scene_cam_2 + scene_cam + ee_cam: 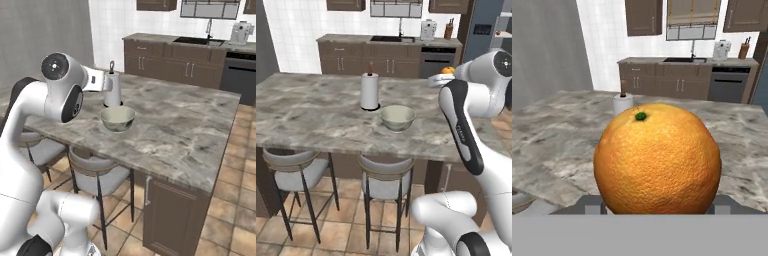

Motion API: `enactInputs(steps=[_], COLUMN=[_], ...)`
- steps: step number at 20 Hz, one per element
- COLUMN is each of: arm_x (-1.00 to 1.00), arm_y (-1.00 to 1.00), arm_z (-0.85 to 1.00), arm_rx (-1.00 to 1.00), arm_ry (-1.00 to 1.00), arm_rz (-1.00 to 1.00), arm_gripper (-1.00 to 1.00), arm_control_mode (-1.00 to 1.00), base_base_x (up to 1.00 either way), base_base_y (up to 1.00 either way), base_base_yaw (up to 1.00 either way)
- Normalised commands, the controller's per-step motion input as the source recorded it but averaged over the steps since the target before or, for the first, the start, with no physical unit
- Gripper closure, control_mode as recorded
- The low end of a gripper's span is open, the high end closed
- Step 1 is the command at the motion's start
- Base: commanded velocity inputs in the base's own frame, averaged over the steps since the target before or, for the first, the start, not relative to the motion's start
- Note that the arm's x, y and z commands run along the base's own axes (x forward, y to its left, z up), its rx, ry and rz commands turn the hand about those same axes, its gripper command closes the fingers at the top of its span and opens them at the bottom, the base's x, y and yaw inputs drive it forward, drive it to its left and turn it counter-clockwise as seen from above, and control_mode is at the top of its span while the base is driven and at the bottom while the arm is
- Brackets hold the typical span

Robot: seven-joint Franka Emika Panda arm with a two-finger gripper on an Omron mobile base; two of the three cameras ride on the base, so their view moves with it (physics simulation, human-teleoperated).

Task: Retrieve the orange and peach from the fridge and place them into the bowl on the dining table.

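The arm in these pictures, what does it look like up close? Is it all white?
Mostly white. The arm is made of smooth, rounded glossy white segments with dark grey to black joints. A long black panel with small pale lettering runs along one link, and a round dark cap marks its wrist joint. No loose cables show.

Orange (657, 157) held above marble table (316, 115); grey-green bowl (397, 118) upright, empty, beside paper towel roll (369, 91).
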Motion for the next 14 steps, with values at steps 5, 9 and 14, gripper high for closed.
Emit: enactInputs(steps=[5, 9, 14], arm_x=[0.00, 0.00, 0.00], arm_y=[0.00, 0.00, 0.00], arm_z=[0.00, 0.00, 0.00], arm_rx=[0.00, 0.00, 0.00], arm_ry=[0.00, 0.00, 0.00], arm_rz=[0.00, 0.00, 0.00], arm_gripper=[1.00, 1.00, 1.00], arm_control_mode=[1.00, 1.00, 1.00], base_base_x=[0.61, 0.83, 0.77], base_base_y=[0.00, 0.06, 0.34], base_base_yaw=[-0.11, -0.11, -0.10])
